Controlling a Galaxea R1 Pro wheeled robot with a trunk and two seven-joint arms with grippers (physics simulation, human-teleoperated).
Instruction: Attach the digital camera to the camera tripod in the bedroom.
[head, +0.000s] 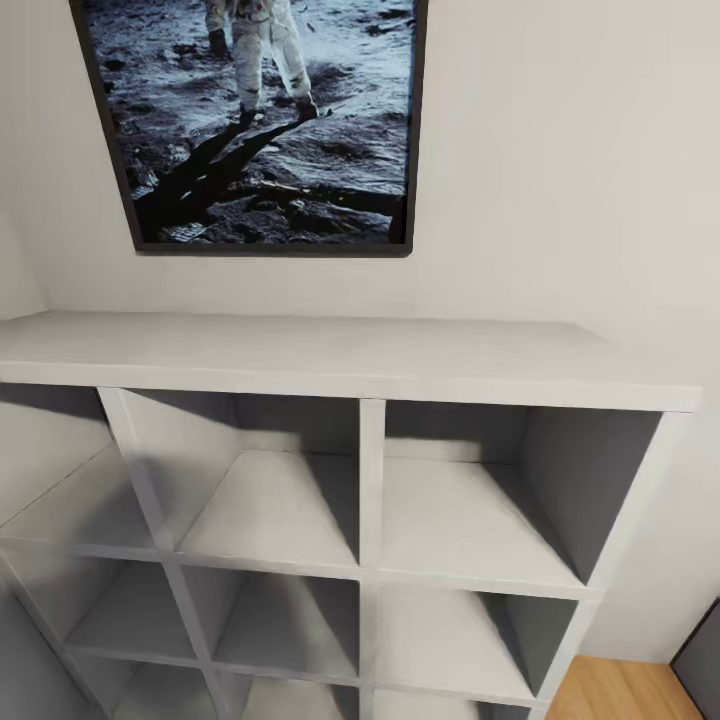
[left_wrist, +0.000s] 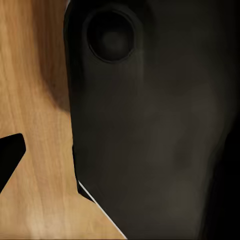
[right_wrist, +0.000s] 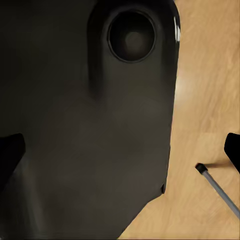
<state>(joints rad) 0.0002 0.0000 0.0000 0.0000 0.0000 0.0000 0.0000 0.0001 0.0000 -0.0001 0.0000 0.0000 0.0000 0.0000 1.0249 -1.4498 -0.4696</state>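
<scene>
The digital camera is out of view. One thin silver leg of the camera tripod (right_wrist: 218, 190), ending in a black foot, rests on the light wood floor in the right wrist view, close to one fingertip (right_wrist: 233, 150). My right gripper (right_wrist: 120, 150) is open and empty, its dark fingertips far apart at the picture's two sides. My left gripper (left_wrist: 120, 155) hangs over the wood floor; one dark fingertip (left_wrist: 10, 156) shows at the edge, set wide, with nothing held. A black rounded part of my own body (left_wrist: 150, 125) sits close behind both grippers.
Straight ahead in the head view stands a white cube shelf (head: 370, 365) with bare compartments against a pale wall. A dark-framed astronaut poster (head: 260, 120) hangs above it. A strip of wood floor (head: 620, 690) shows beside the shelf's right end.
</scene>
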